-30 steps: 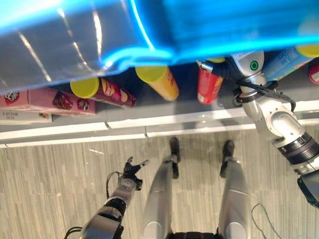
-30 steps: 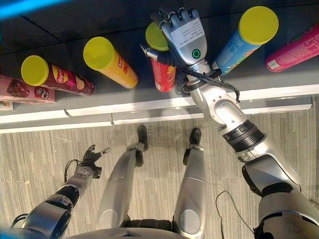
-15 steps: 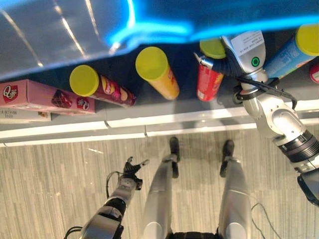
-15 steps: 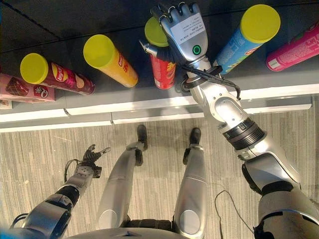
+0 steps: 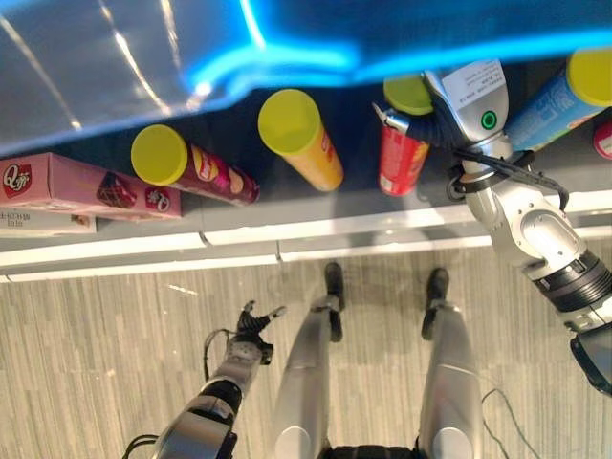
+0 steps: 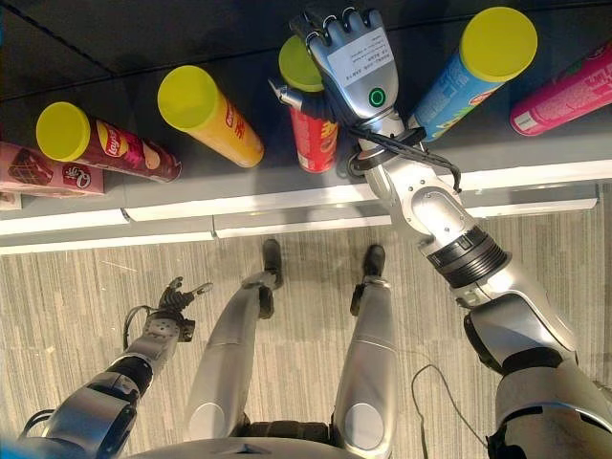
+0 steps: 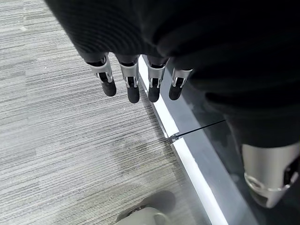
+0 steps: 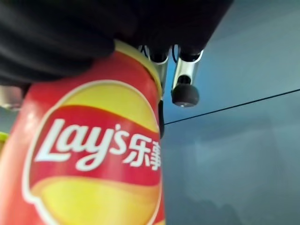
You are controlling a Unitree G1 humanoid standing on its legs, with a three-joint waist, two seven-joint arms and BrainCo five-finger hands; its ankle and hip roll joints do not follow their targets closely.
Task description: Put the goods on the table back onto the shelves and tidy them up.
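Right eye view: the right hand (image 6: 352,59) has its fingers clamped on the red can (image 6: 311,134); the left hand (image 6: 174,304) hangs with fingers apart near the floor.

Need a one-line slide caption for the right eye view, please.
Right hand grips the red can standing among other cans on the dark shelf; left hand hangs open over the floor.

Right hand (image 6: 352,59) clasping red can (image 6: 312,129) on shelf (image 6: 287,186).

Silver-grey arms, dark ribbed hand covers, dark-tipped silver fingers (image 7: 133,89)
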